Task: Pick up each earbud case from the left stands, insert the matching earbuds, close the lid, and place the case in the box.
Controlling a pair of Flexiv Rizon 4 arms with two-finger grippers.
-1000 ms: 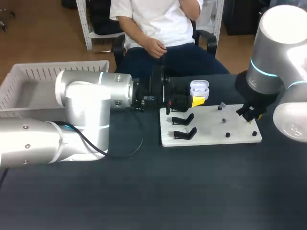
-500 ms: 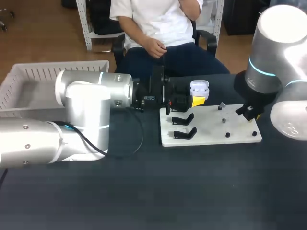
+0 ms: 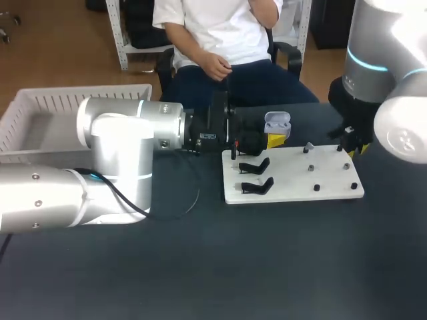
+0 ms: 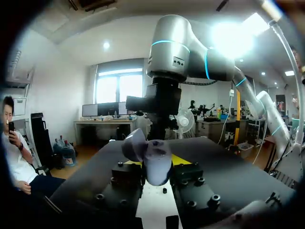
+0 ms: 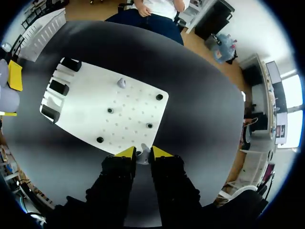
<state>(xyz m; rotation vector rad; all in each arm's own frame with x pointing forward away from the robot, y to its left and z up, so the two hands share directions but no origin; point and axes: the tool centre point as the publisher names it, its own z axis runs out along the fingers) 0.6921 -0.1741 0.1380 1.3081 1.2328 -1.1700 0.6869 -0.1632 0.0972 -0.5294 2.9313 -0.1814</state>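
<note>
- Left gripper point(image 3: 275, 135) reaches in from the left side to the far left corner of the white board point(image 3: 293, 181); its yellow-tipped fingers press on the earbud case point(image 3: 277, 123) from two sides, parted by the width of the case
- In the left wrist view the left gripper point(image 4: 155, 167) has the case point(image 4: 153, 161) seated between its two finger blocks; a yellow tip shows on either side of it
- The case is pale and rounded, held off the table with its lid swung open; from the head view two small dark hollows show inside the open shell
- Right gripper point(image 5: 143, 155) has its yellow tips drawn close with only a narrow gap; a small pale earbud point(image 5: 143, 151) sits in that gap, touched by both tips
- In the head view the right gripper point(image 3: 348, 143) hangs by the far right corner of the board, raised off it; the earbud cannot be made out there
- On the board point(image 5: 95, 112) three black stands point(image 5: 59, 87) line one short edge; a second pale earbud point(image 5: 121, 83) sits on a peg farther along, and several small black pegs point(image 5: 149, 125) dot the rest
- The white box point(image 3: 67, 101) stands at the table's far left, well apart from the board and both grippers
- The board lies on a dark table point(image 3: 267, 260)
</note>
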